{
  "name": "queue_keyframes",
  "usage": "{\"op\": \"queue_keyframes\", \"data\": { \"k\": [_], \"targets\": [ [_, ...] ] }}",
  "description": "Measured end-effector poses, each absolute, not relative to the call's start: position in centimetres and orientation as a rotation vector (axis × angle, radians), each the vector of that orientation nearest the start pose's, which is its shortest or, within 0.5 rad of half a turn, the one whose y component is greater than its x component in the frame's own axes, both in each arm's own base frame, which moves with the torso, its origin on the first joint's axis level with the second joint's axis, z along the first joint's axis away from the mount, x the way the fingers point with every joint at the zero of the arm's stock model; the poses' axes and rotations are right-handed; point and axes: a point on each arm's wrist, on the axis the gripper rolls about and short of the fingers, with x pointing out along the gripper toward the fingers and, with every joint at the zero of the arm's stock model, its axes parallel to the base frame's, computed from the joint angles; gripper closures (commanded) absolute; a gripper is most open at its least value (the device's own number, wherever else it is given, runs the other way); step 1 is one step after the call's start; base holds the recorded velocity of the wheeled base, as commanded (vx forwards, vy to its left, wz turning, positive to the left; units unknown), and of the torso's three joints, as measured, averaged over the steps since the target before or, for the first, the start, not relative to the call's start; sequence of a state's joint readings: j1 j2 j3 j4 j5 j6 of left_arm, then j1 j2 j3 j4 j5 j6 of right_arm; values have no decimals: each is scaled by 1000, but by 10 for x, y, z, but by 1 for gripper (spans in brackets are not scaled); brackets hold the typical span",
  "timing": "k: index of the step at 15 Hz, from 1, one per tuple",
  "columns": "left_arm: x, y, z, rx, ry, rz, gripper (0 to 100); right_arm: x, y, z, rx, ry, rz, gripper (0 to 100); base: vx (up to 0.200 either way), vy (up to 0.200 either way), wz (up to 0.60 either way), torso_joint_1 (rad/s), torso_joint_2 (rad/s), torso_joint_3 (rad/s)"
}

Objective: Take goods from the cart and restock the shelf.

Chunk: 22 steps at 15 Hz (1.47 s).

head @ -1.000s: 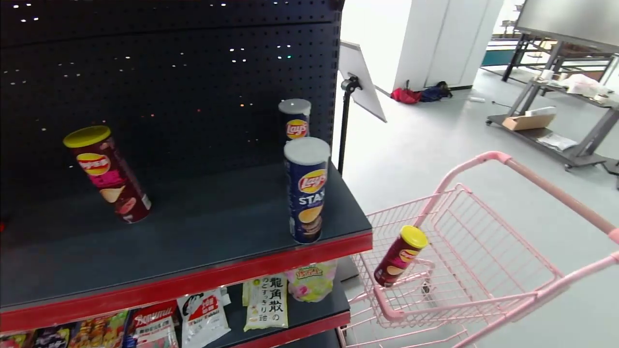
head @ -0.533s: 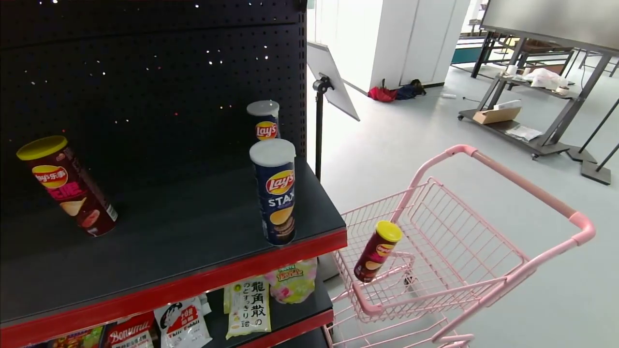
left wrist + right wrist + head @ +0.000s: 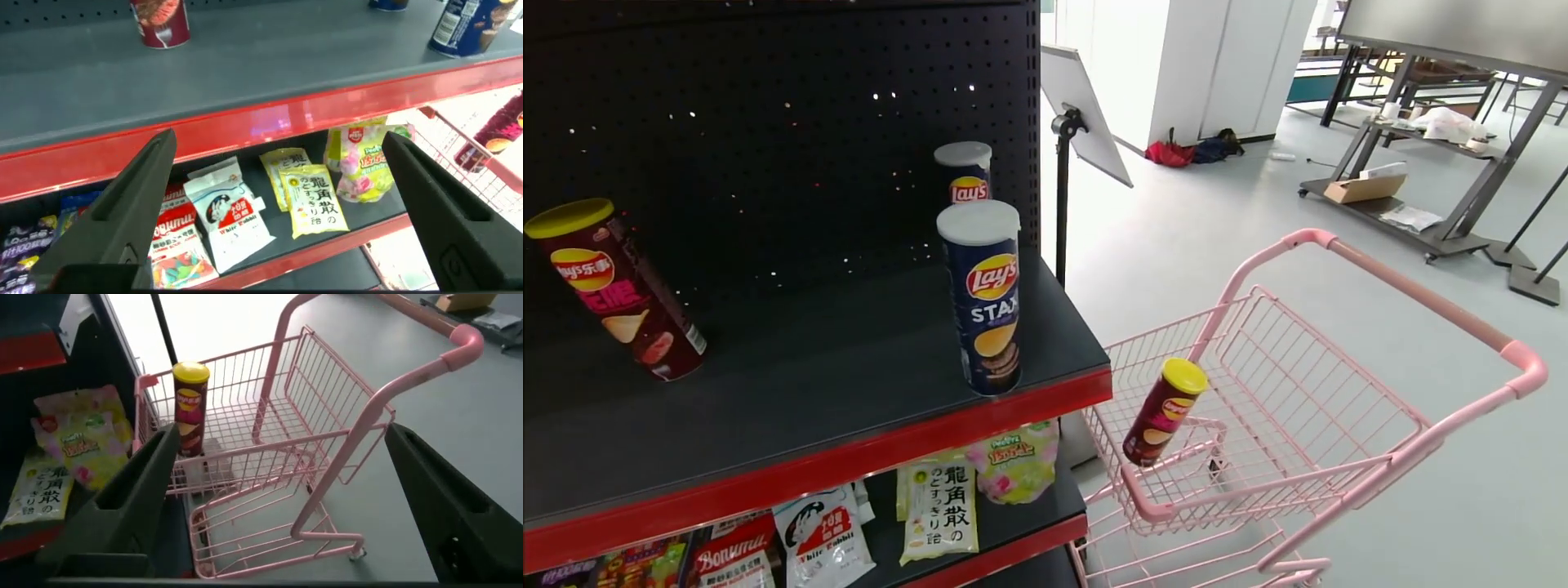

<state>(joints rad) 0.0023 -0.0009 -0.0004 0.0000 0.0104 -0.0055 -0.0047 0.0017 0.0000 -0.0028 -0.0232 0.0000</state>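
Goods, left to right: where do they stand?

On the shelf (image 3: 809,384), a red can (image 3: 613,290) stands toward the left. Near the right end, a blue can (image 3: 982,298) stands at the front edge, with a second blue can (image 3: 964,173) behind it by the back panel. Right of the shelf is the pink cart (image 3: 1339,425), and the cart can (image 3: 1161,411), red with a yellow lid, stands in the basket at the end nearest the shelf.

And the hands?

The left hand (image 3: 279,137) hangs before the shelf's red edge, fingers spread wide and holding nothing. The right hand (image 3: 282,429) faces the cart, equally wide and empty, well apart from the cart can.

Which step is this?

The fetch, I'd judge. Nothing is gripped yet, and the cart can looks like the next pick.

What does that call for?

Probably the right hand goes down into the basket and sets its fingers either side of the can below the lid. Then it closes and lifts clear of the wire wall, before carrying the can to the bare stretch of shelf between the red can and the blue ones.
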Motion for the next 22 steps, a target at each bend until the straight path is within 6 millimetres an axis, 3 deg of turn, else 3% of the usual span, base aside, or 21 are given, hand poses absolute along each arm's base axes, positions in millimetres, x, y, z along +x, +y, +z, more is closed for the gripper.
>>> {"op": "queue_keyframes", "data": {
  "k": [14,22],
  "targets": [
    [-23,0,75,-6,1,13,0,-23,0,76,3,0,-28,0,0,0,0,-157,422,263],
    [-23,0,76,-7,-2,13,0,-20,0,77,-9,38,-34,0,0,0,0,-17,48,33]
  ]
}}
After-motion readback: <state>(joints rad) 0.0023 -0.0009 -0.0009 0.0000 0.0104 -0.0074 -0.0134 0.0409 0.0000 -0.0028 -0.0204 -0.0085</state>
